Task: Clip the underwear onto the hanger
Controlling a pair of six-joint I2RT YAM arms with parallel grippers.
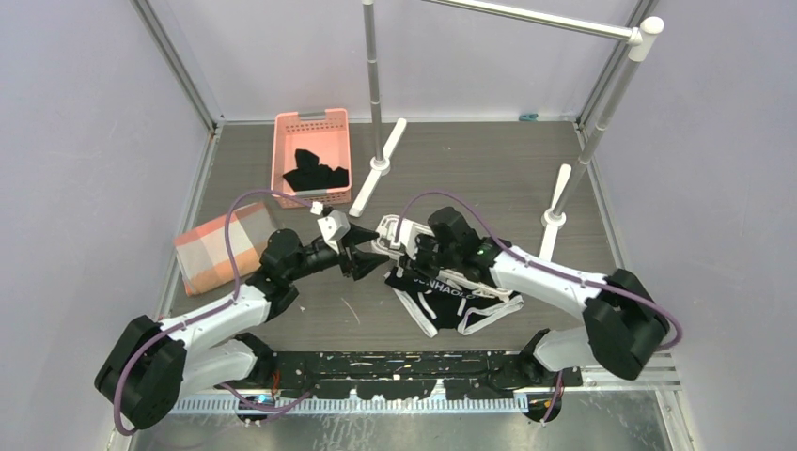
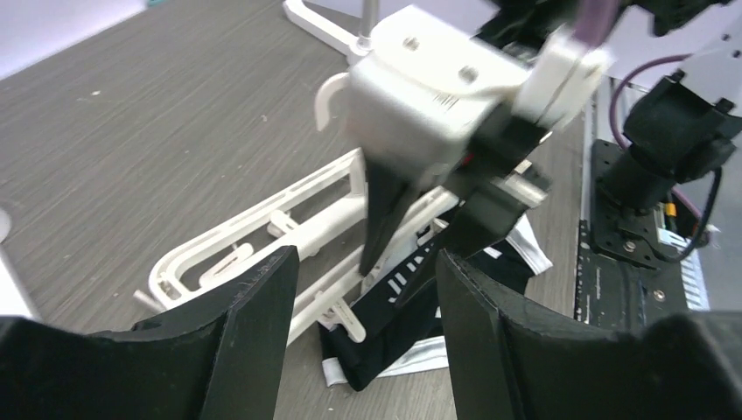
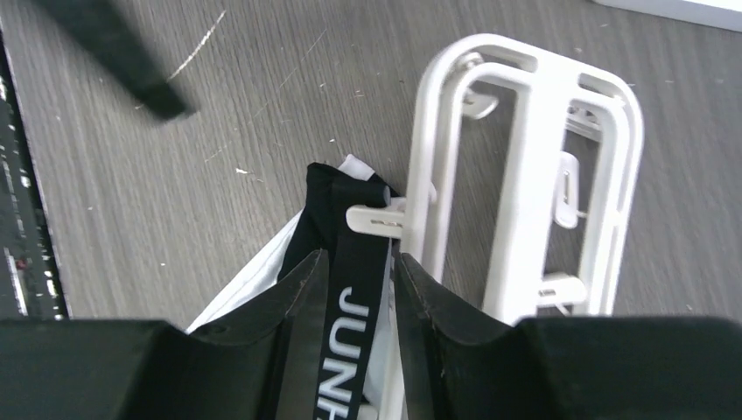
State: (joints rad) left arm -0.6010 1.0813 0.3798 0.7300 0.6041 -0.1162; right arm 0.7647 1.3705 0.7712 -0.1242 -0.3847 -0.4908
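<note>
The underwear (image 1: 453,293), black with white piping and white lettering, lies on the table with its waistband (image 3: 359,306) running up to the white hanger (image 1: 387,233). One hanger clip (image 3: 376,219) sits across the waistband's end. My right gripper (image 3: 360,261) straddles the waistband with both fingers standing off it, open. My left gripper (image 2: 366,262) hovers open just left of the hanger (image 2: 262,223), holding nothing. In the left wrist view the underwear (image 2: 411,324) lies under the hanger's near edge. The hanger (image 3: 525,175) lies flat on the table.
A pink basket (image 1: 310,122) with plain black garments (image 1: 317,174) stands at the back left. A checked folded cloth (image 1: 221,246) lies at the left. The grey rail stand (image 1: 374,85) has white feet (image 1: 379,162) behind the hanger and at the right (image 1: 556,199).
</note>
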